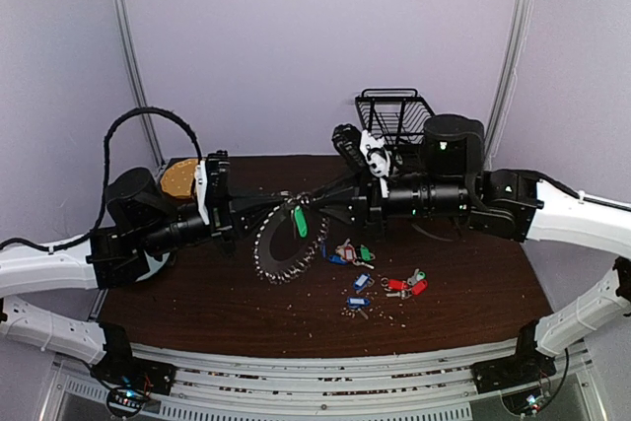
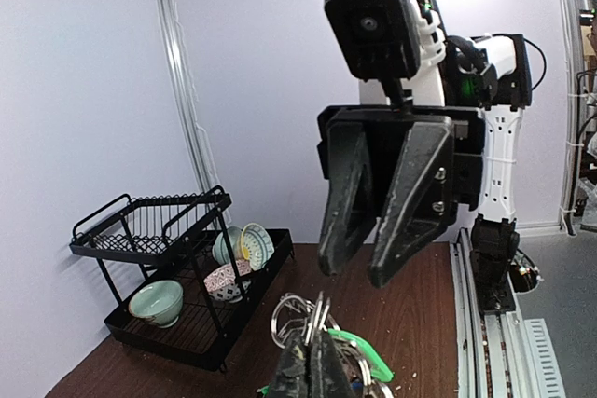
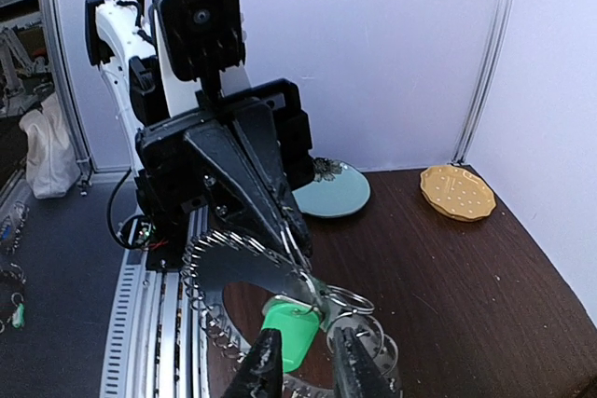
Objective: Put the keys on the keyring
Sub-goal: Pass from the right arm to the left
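Over the table [image 1: 197,293], the left gripper [image 3: 298,253] pinches the keyring [image 3: 210,263] steady so the right gripper [image 2: 366,272], fingers apart, can fit the green key [image 3: 291,335].

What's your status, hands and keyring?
Left hand shut on keyring. Right hand open at green-tagged key. Other keys loose on table.

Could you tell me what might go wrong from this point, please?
The right gripper is open on either side of the silver key with the green plastic tag. Whether the key is fully threaded is unclear, so it may drop to the dark wooden table.
The left gripper pinches only one edge of the chain-like loop of silver split rings, which could swing or slip.
The grippers are very close and might collide.
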You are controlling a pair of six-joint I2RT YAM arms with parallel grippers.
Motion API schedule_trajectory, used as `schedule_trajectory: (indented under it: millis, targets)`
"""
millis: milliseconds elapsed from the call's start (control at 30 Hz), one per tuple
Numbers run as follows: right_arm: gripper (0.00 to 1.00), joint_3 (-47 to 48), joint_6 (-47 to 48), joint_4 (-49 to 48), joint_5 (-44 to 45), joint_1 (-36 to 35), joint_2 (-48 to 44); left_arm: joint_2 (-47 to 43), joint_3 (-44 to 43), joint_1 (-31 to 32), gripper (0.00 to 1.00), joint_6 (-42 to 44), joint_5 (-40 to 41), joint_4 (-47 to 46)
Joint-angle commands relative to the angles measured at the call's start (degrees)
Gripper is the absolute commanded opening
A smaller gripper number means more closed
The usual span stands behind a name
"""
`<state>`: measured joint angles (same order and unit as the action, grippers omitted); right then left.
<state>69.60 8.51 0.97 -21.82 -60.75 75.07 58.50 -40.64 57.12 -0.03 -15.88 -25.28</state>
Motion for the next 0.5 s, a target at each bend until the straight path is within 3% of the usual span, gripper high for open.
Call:
schedule_trajectory:
  millis: [0, 167, 467]
  targets:
    - [0.22, -1.76, -8.08, -9.25, -3.74, 0.2, 0.57, -0.72, 1.2, 0.27, 0.0, -3.84, 2.58, -10.71]
    - [0.23, -3.68, -10.87, -15.03, -4.82, 0.28, 2.5, -0.91, 1.9, 0.27, 0.0, -4.39, 3.2, -12.52]
    - [0.15, -3.04, -11.76, -17.03, -6.32, 0.28, 6.49, -0.99, 3.92, 0.27, 0.0, -5.88, 1.52, -18.31]
